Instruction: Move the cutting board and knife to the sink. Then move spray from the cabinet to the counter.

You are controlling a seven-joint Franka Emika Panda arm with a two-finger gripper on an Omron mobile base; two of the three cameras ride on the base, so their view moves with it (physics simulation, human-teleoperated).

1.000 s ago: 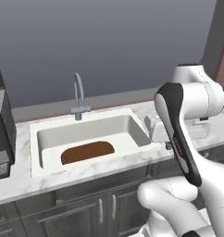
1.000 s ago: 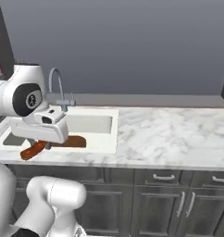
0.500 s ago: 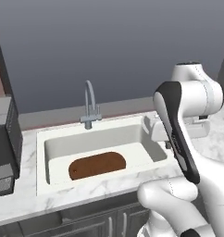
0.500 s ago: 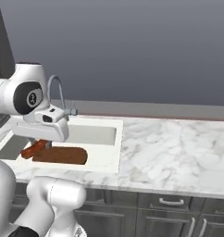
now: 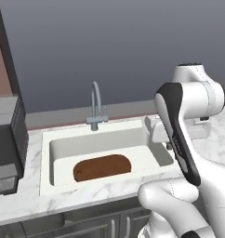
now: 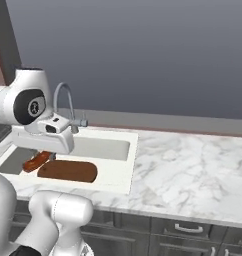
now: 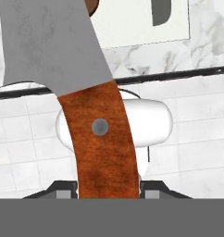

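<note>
Fingers (image 7: 107,190) are clamped on the knife (image 7: 81,92), one dark tip on each side of the orange-red handle at the bottom of the hand view. The handle rises between them, with a grey rivet in its middle, and widens into the broad grey blade that covers the upper left of that view. Behind the knife lie pale floor tiles, a dark edge line, and then veined marble.

From the right base view the knife's handle (image 6: 37,161) pokes out below the white hand, over the left part of the sink (image 6: 124,165). Just beside it, lower and to the right, the cutting board (image 6: 67,171) lies flat on the sink bottom. In the left base view the same board (image 5: 102,168) rests in the front part of the basin, its long side running left to right.

Around the basin runs the white marble desk (image 6: 193,175), wide to the right of the sink. At the back rim stands the curved grey faucet (image 5: 96,108). On the desk, left of the sink, sits a black appliance (image 5: 7,148), and behind everything a plain grey wall.
</note>
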